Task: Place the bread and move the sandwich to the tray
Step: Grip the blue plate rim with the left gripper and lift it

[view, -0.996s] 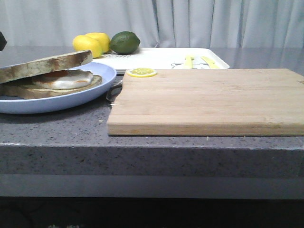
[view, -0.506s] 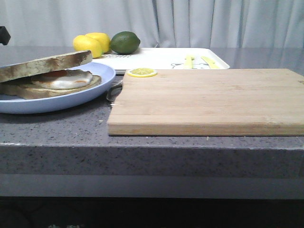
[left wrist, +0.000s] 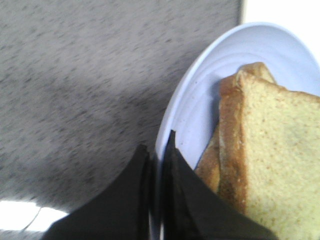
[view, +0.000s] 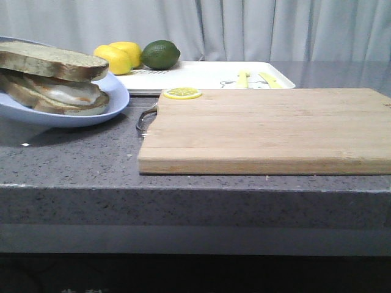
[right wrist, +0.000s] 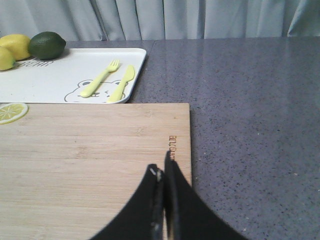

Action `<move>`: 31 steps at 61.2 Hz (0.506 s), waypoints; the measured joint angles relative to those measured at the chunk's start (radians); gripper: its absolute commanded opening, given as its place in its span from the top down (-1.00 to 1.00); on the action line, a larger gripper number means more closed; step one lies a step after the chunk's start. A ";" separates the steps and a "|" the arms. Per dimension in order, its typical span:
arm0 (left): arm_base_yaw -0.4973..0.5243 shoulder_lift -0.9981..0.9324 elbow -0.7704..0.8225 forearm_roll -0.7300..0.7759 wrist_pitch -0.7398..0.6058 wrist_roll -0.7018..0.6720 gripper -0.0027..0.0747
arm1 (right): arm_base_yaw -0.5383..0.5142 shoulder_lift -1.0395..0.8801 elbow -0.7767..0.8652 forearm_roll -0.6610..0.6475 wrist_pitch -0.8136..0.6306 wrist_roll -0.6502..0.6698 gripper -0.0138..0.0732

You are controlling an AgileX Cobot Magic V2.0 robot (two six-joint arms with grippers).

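Grey curtains hang behind our speckled counter (view: 73, 165). Our left gripper (left wrist: 159, 150) pinches the rim of the plate (left wrist: 200, 90), which is lifted and tilted above the counter; the sandwich (view: 58, 91) sits on it with the bread (view: 49, 60) on top. Our right gripper (right wrist: 163, 172) is closed on nothing over the board (right wrist: 90, 160). Behind the board lies the tray (view: 208, 74), carrying 2 lemons (view: 119, 55) and a lime (view: 160, 54).

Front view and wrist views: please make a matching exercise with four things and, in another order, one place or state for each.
1. plate
2. lemon slice
3. fork
4. right gripper

A. on the tray
B. on the cutting board's corner
C. shut, holding nothing
D. lifted off the counter, rim pinched by the left gripper

Pairs: 1-D, 2-B, 3-A, 4-C
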 measured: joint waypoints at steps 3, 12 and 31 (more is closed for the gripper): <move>0.002 0.000 -0.013 -0.057 0.005 0.033 0.98 | 0.000 0.000 0.000 0.000 0.000 0.000 0.82; -0.018 0.038 -0.101 -0.148 0.017 0.070 0.98 | 0.000 0.000 0.000 0.000 0.000 0.000 0.82; -0.111 0.365 -0.535 -0.156 0.175 0.015 0.98 | 0.000 0.000 0.000 0.000 0.002 0.000 0.82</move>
